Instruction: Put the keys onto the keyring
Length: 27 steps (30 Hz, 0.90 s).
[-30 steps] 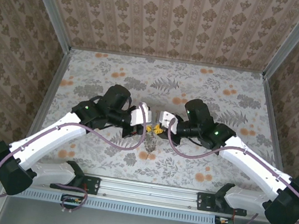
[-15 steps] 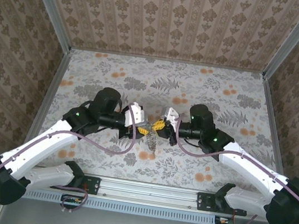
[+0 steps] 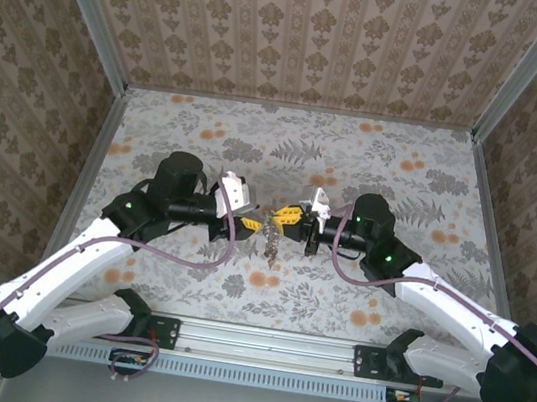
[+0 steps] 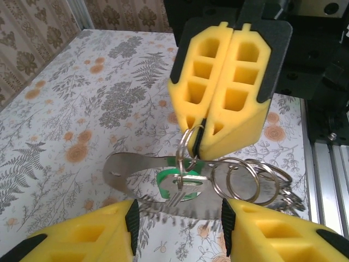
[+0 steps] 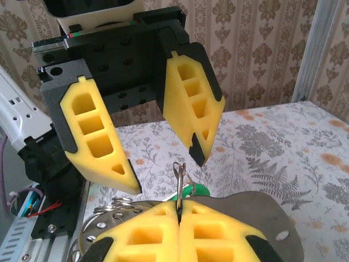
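My right gripper (image 5: 179,204) is shut on the keyring (image 5: 179,176), a thin wire ring standing up out of its yellow pads. In the left wrist view the same right gripper (image 4: 199,143) comes down from above, and the keyring (image 4: 183,150) hangs from its tips. A green-headed key (image 4: 163,184) and a silver key (image 4: 190,182) dangle from the ring above the table. My left gripper (image 4: 180,218) is open just below the bunch, a pad on each side, touching nothing. From above, the left gripper (image 3: 248,224) faces the right gripper (image 3: 284,218), with the keys (image 3: 269,240) between them.
A flat grey metal tag (image 4: 122,166) and several larger steel rings (image 4: 248,180) hang in the same bunch. The floral tabletop (image 3: 423,184) lies below, with patterned walls on three sides and the arm rail (image 3: 268,342) along the near edge.
The left gripper has opened and let go of the bunch. Both wrists have risen and turned a little, still facing each other, the left arm drawing back slightly to the left.
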Available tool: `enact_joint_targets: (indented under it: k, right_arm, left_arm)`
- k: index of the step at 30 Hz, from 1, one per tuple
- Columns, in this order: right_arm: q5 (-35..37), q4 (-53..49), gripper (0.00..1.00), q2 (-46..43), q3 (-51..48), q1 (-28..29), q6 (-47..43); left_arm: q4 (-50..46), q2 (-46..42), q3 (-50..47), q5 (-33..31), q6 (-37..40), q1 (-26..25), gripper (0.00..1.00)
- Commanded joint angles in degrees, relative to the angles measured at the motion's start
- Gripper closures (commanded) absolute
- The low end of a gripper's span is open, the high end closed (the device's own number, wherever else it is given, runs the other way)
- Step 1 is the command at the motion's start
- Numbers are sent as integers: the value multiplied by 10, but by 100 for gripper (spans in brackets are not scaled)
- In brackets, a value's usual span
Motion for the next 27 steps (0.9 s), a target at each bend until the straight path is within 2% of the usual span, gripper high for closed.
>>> enact_joint_targets:
  k: [1, 6, 16, 19, 24, 27]
  right_arm:
    - [-21, 47, 100, -17, -6, 2, 8]
    - [-25, 46, 100, -17, -5, 3, 10]
    - [-32, 42, 100, -14, -2, 10, 3]
    - [-33, 35, 100, -15, -2, 12, -4]
    - [-33, -6, 100, -15, 0, 17, -35]
    - [-31, -43, 100, -16, 3, 18, -61]
  left_arm:
    - [17, -7, 23, 15, -17, 4, 54]
    - [44, 4, 18, 65, -29, 0, 57]
    - [42, 32, 21, 50, -10, -28, 71]
    - [36, 33, 24, 47, -2, -31, 78]
    - [35, 30, 23, 39, 7, -33, 100]
    - [39, 21, 19, 18, 12, -34, 100]
